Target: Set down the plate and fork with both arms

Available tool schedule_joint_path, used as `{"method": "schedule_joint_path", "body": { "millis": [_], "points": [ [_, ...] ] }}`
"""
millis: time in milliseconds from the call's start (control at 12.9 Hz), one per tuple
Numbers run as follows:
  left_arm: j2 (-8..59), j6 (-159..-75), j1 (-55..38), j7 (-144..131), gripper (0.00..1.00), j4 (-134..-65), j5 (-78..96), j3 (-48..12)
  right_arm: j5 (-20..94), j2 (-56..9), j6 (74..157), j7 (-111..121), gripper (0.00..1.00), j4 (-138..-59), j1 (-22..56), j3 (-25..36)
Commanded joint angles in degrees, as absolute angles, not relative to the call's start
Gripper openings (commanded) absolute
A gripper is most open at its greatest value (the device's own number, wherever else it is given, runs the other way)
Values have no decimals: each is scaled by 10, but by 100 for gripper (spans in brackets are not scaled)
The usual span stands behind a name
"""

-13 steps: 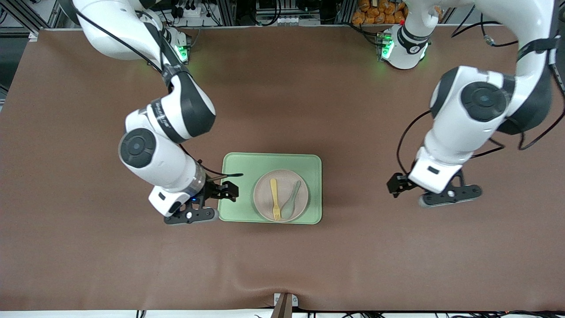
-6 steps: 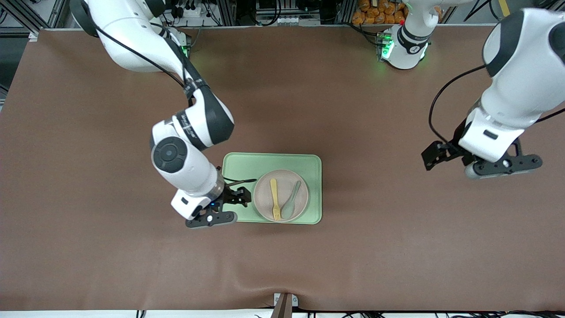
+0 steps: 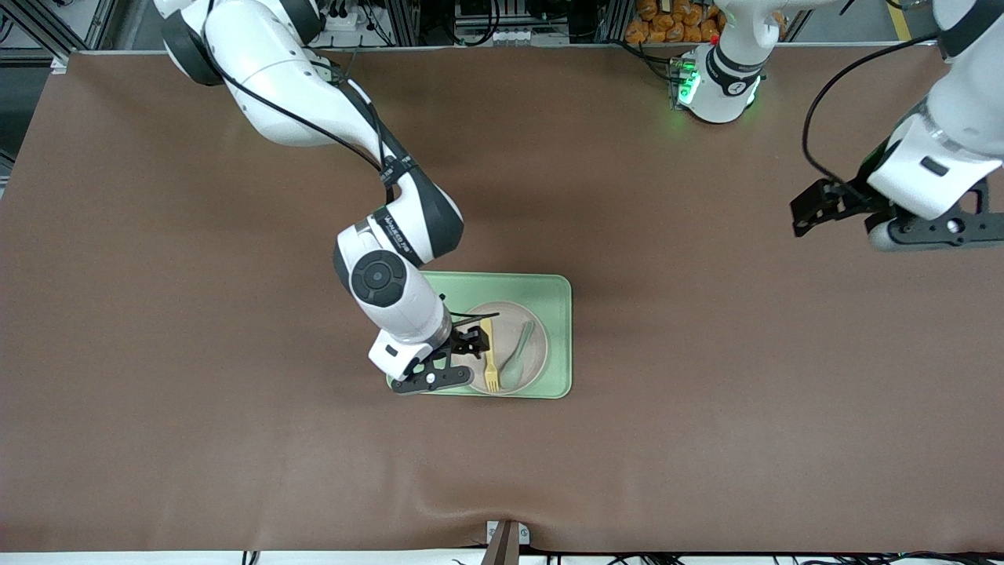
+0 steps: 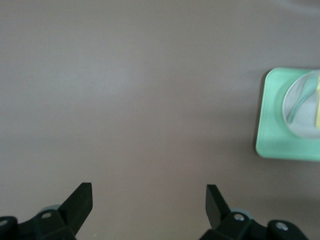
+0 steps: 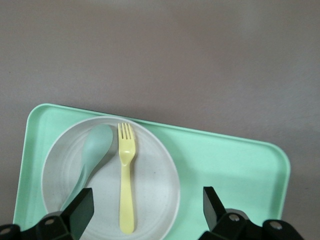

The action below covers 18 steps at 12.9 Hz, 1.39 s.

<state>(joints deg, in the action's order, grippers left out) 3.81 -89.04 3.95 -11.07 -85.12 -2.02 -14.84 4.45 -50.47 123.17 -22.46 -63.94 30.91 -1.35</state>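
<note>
Right gripper (image 3: 471,345), jaws spread wide and empty, poised over the plate (image 3: 524,375) at the edge toward the right arm's end of the table, just beside the fork (image 3: 490,362). Fork lying flat on the plate, tines pointing toward the front camera, handle partly masked by the gripper in the front view. Pale grey-green spoon (image 3: 518,357) resting alongside it on the same plate, the two close but apparently not touching. Plate seated in the light-green tray (image 3: 558,298), near the tray's edge closest to the front camera.

Left gripper (image 3: 835,205) hanging open and empty over bare brown table (image 3: 235,439) toward the left arm's end, well apart from the tray (still moving up and away).

Likely risks from here: a descent slightly off line catching the spoon instead of the fork, or both together, given how close they lie. Thin, flat plastic on a shallow plate, so fingertips liable to skid over the handle or nudge the plate across the tray rather than lift anything.
</note>
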Motion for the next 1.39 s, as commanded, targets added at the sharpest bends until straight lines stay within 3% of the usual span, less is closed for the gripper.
{"method": "schedule_joint_path", "body": {
  "millis": [0, 232, 465, 1316],
  "points": [
    [23, -860, 65, -58, 100, -857, -6, -151, 36, -541, 1252, -267, 83, -613, 326, -9],
    [1, -853, 74, -34, 100, -862, -3, -135, 36, -552, 1270, -270, 67, -613, 330, -9],
    [-21, -841, -58, -26, 100, -872, -4, -8, 32, -564, 1276, -270, 67, -613, 337, -8],
    [-27, -835, -62, -23, 100, -864, -2, -5, 11, -597, 1317, -268, 61, -614, 356, -1]
  ]
}}
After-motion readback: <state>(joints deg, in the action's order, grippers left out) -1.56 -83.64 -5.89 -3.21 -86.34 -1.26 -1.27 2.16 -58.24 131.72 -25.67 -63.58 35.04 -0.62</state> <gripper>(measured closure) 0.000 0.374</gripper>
